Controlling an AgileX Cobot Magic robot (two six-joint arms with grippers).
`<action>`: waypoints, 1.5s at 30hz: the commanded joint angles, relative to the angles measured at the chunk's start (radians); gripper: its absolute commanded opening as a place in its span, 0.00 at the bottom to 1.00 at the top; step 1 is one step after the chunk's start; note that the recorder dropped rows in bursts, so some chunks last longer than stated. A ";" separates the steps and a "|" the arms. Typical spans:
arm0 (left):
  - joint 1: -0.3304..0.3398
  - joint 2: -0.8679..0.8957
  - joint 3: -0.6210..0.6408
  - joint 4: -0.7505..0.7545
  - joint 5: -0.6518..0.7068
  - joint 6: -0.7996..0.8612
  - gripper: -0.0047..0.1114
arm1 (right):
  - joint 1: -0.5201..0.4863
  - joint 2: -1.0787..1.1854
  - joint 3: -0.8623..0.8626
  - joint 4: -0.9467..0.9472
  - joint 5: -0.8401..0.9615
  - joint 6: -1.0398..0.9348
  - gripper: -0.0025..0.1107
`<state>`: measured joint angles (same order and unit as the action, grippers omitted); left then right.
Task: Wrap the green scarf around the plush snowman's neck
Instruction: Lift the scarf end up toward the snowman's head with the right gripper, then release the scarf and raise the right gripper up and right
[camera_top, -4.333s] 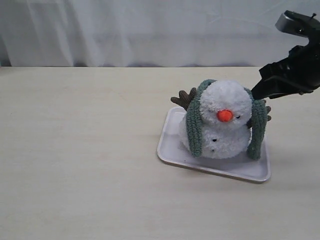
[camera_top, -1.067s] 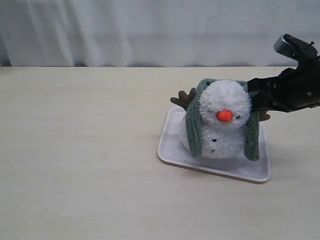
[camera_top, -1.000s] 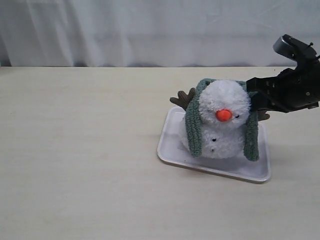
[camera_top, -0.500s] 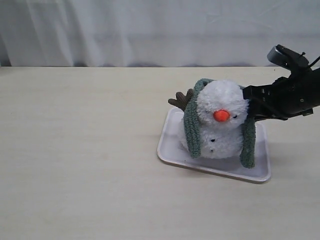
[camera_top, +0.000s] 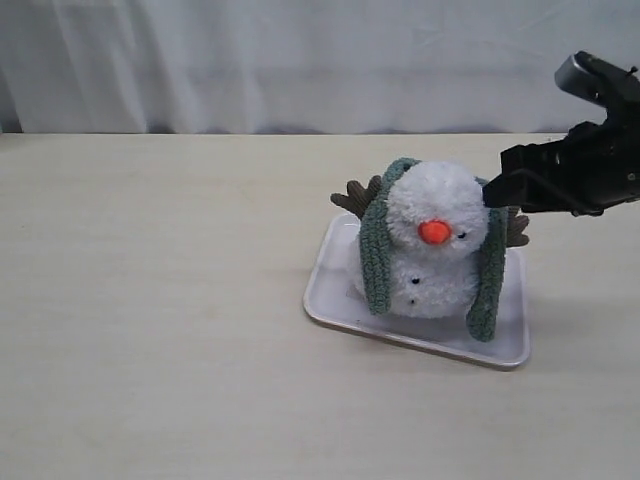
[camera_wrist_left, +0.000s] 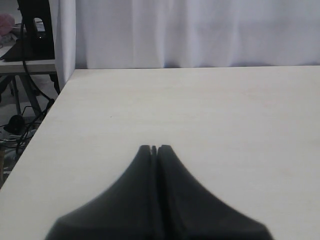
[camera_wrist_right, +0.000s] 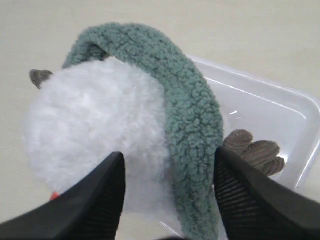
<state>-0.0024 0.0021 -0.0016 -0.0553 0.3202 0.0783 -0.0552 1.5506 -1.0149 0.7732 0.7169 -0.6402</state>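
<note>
From the exterior view I cannot see the snowman's neck itself: the green scarf (camera_top: 377, 255) covers both sides of it and white fluff blurs the rest. The plush snowman (camera_top: 432, 245) sits in a shallow white tray (camera_top: 322, 300) on the pale worktop (camera_top: 160, 300), its orange nose facing the camera. The scarf runs over the back of the snowman's head, and the part behind the head is hidden in that view. Its two ends hang down in front of the snowman, one on each side of the face, reaching the tray floor. A brown twig arm (camera_top: 356, 194) pokes out behind the scarf on one side of the snowman, and the other (camera_top: 517, 228) is half covered by scarf. The eyes and buttons are only tiny dark specks. My right hand (camera_top: 494, 190) hovers at head height just beside the snowman. The right wrist view shows it about half open, with the scarf band and some head fluff between the fingers, nothing pinched. My left hand (camera_wrist_left: 154, 150) is closed on nothing over bare worktop, and no view shows how far from the snowman it is.
</note>
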 joint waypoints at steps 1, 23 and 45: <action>-0.005 -0.002 0.002 0.001 -0.013 -0.005 0.04 | 0.000 -0.090 -0.008 -0.004 0.010 -0.037 0.48; -0.005 -0.002 0.002 0.001 -0.013 -0.005 0.04 | 0.000 0.132 -0.077 0.052 0.017 -0.130 0.06; -0.005 -0.002 0.002 0.001 -0.013 -0.005 0.04 | 0.000 0.053 -0.158 -0.103 0.098 -0.039 0.06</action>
<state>-0.0024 0.0021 -0.0016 -0.0553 0.3202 0.0783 -0.0552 1.6234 -1.1693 0.7751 0.8165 -0.7410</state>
